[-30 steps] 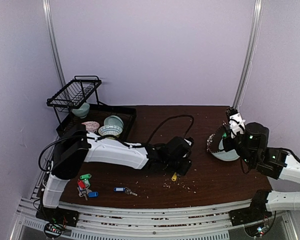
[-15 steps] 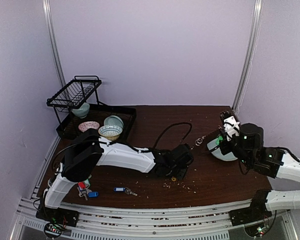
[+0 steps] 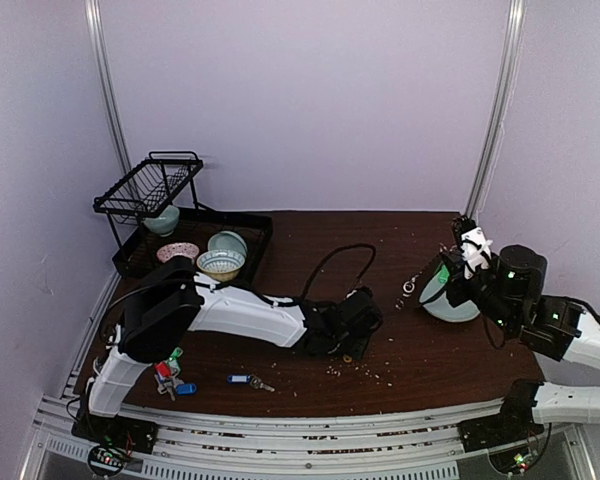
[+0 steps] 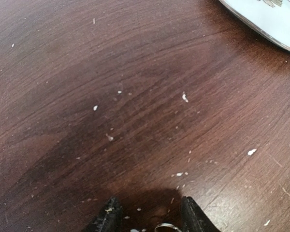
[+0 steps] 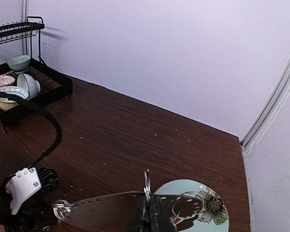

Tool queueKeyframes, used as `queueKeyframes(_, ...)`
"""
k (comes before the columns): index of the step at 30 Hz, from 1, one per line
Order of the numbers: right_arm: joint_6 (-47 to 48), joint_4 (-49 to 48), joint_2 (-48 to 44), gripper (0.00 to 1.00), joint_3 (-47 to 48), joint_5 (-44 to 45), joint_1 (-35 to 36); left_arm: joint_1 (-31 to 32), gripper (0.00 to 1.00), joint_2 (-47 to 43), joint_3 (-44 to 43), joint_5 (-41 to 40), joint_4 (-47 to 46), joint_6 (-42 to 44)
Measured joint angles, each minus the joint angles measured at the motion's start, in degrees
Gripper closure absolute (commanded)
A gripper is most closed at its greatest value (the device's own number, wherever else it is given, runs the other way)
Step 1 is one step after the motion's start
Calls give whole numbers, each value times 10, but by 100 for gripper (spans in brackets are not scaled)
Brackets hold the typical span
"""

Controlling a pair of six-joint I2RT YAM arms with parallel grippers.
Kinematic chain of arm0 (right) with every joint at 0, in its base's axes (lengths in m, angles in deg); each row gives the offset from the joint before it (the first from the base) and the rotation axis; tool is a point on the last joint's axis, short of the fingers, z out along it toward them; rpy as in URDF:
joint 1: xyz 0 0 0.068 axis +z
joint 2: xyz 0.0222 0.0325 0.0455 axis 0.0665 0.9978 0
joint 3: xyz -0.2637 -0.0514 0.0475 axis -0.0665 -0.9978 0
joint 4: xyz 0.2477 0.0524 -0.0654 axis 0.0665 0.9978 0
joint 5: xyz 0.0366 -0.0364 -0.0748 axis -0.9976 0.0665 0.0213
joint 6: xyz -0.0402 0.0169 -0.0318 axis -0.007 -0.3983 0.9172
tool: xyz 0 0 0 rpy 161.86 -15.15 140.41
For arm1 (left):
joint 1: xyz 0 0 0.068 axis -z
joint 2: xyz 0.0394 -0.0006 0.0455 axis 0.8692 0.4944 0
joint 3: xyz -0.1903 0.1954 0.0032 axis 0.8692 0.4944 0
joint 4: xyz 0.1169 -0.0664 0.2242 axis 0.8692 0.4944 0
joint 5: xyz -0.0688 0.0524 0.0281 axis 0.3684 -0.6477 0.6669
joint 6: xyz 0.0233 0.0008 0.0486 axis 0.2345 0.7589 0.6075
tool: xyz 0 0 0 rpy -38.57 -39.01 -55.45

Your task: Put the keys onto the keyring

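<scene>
My right gripper [image 5: 152,199] is shut on the rim of the keyring [image 5: 106,209], a flat grey strip with small holes. The gripper holds the keyring above the table, next to the pale green plate [image 5: 203,191]. Wire rings [image 5: 146,180] stand along the keyring's rim. From above, the keyring [image 3: 427,278] shows edge-on by the right gripper [image 3: 456,276]. My left gripper [image 4: 150,220] hangs low over the wood with its jaws apart and a small wire ring [image 4: 166,226] between them. A tan-yellow key [image 3: 347,355] lies just under the left gripper [image 3: 352,332]. Green [image 3: 173,352], red [image 3: 163,370] and blue [image 3: 242,379] keys lie at the front left.
A black dish rack [image 3: 145,190] and a tray of bowls [image 3: 220,255] stand at the back left. A black cable [image 3: 330,255] loops over the middle of the table. Crumbs [image 3: 365,370] dot the wood near the left gripper. The plate's rim [image 4: 261,24] is ahead of the left fingers.
The left gripper has shifted a little left and back near the yellow key. The right gripper has turned the keyring so that it now shows edge-on, and has moved slightly.
</scene>
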Motion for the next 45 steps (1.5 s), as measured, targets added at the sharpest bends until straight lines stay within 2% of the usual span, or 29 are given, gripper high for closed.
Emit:
queueKeyframes(8,0,0,5,100,0,-14,0,0,56,-31,46,-6,1,1)
queueKeyframes(17,0,0,1,100,0,-27,0,-6,55,-37,48,34,-6,35)
queueKeyframes(23,0,0,0,100,-1,-38,0,-62,62,-179,248,193,-137,133)
queueKeyframes(26,0,0,2,100,-1,-42,0,-99,67,-221,296,267,-182,192)
queueKeyframes(30,2,0,4,100,-1,-49,0,-111,64,-200,294,348,-215,253)
queueKeyframes(37,3,0,4,100,-1,-53,0,-108,64,-160,292,414,-249,272)
queueKeyframes(45,3,1,2,100,-1,-63,0,-112,82,-106,254,453,-252,274)
